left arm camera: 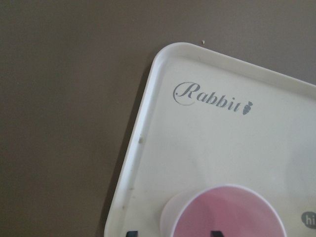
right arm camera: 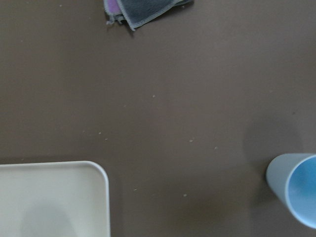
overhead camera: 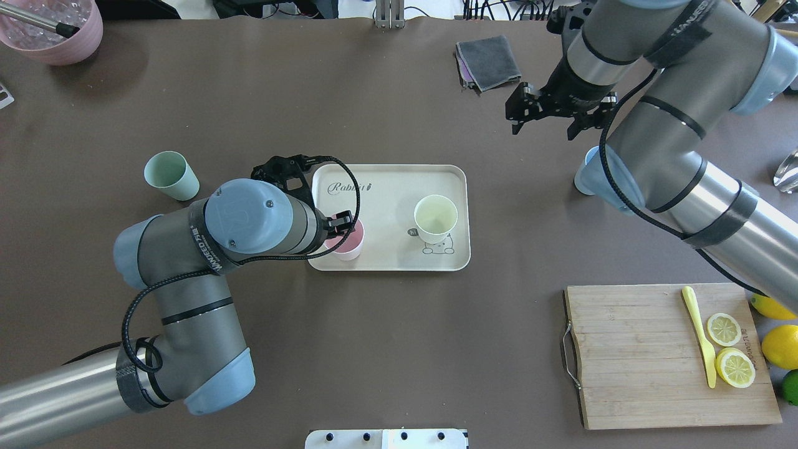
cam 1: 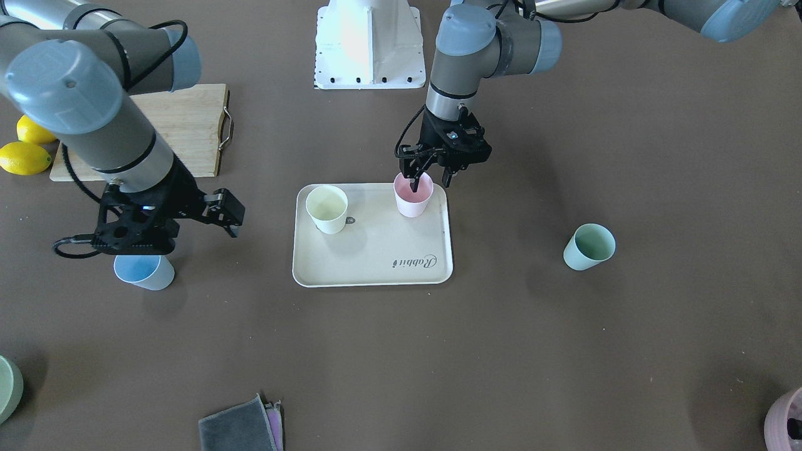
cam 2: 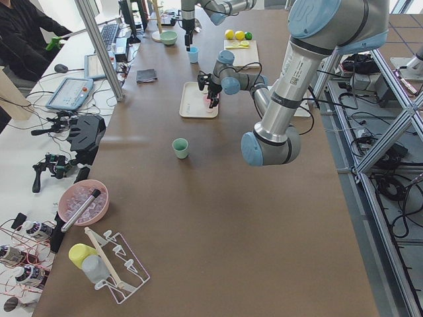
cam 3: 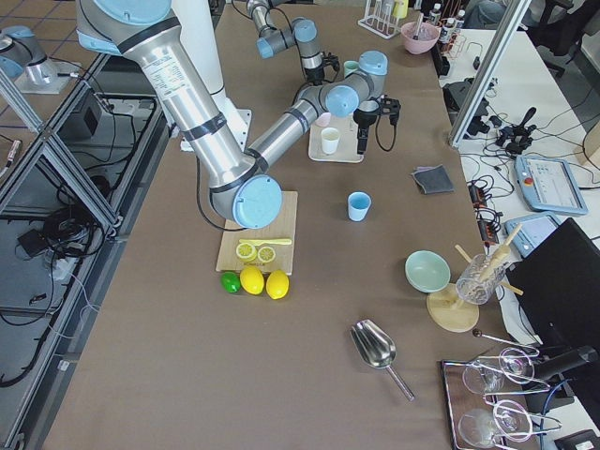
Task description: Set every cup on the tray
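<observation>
Left tool: jaws apart and gripping nothing. One finger is inside the pink plastic tumbler, the other outside its wall, and neither appears to press on it.
Right tool: jaws spread and empty, above bare desk near the light blue plastic tumbler.
On tray: the pink tumbler stands at a corner of the flat cream rectangular tray, close to the rim. The pale yellow plastic tumbler stands upright at the neighbouring corner.
Off tray: the blue tumbler sits on the brown desk on the robot's right. The mint green plastic tumbler is well apart on its left.
Risk, pink: if the tool rises off vertical, the inner finger could hook the rim, tipping the tumbler or dragging it over the nearby tray edge.
Risk, blue: the tumbler sits partly under the right arm, so a misjudged descent could knock it over.
</observation>
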Controlling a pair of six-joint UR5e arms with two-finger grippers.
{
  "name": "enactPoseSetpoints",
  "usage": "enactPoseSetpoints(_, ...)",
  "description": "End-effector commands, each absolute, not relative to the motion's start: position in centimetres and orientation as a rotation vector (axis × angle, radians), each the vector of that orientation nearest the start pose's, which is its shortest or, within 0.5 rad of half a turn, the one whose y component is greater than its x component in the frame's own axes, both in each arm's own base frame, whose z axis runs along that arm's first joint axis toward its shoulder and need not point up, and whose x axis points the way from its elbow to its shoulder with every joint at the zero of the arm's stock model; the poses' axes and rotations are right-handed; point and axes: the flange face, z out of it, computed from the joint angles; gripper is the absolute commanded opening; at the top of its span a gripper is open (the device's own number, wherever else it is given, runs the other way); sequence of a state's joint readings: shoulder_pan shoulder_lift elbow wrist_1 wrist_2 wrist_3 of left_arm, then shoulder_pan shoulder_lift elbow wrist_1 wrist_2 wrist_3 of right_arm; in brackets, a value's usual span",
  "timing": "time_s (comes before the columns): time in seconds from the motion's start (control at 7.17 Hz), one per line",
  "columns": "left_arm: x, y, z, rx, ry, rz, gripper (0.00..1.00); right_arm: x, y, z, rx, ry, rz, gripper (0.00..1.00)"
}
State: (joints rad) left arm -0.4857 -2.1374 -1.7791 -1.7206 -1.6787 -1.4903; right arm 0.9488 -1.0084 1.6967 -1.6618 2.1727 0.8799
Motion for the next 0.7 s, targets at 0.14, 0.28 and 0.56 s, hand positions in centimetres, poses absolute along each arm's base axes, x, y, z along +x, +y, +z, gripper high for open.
enactPoseSetpoints(0.14,43.7,-46.0,22.2,0.184,0.879,-0.245,0.97,-27.5,-59.0,42.0,0.054,-0.757,-0.034,1.0)
enactPoseSetpoints(0.28,40.8,-47.2,23.4,0.17,0.881,-0.228,0.97,-26.9,-58.1,45.2,0.096,-0.786,-0.051,1.0)
enactPoseSetpoints(0.56,34.3,-49.7,27.0,0.191,0.852,-0.158,0.97,-26.6,-56.4,48.8,0.069,-0.767,-0.047,1.0)
